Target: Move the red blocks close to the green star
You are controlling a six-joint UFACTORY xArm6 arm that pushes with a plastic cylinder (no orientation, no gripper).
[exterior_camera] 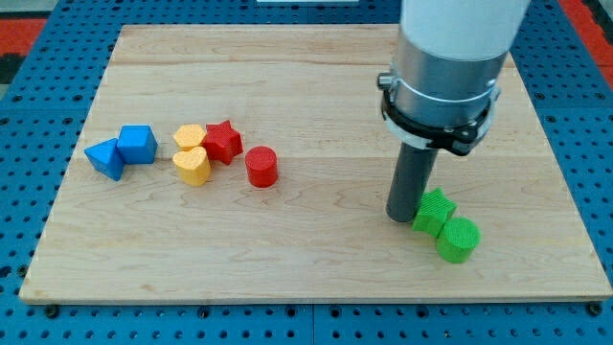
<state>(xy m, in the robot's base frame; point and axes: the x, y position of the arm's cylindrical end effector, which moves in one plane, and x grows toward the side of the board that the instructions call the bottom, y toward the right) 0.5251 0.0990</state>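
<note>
The arm's pale upper body is cut off by the top of the frame, and the dark rod below its collar covers the left edge of the green star-shaped block (435, 211), so that block's outline is only partly readable. My tip (402, 218) sits at the lower right of the light wooden board (316, 278), touching or just beside the star's left side; which of the two cannot be told. There is no pincer on this rod, so nothing is clenched or grasped.

A green cylinder block (458, 240) lies against the star's lower right. The red star-shaped block (223, 141) and the red cylinder block (261, 166) lie left of centre, well apart from my tip and the green star. Two yellow blocks (192, 153), shapes hard to make out, touch the red star's left side. Further left sit a blue cube-like block (138, 144) and a blue wedge-like block (105, 158), touching.
</note>
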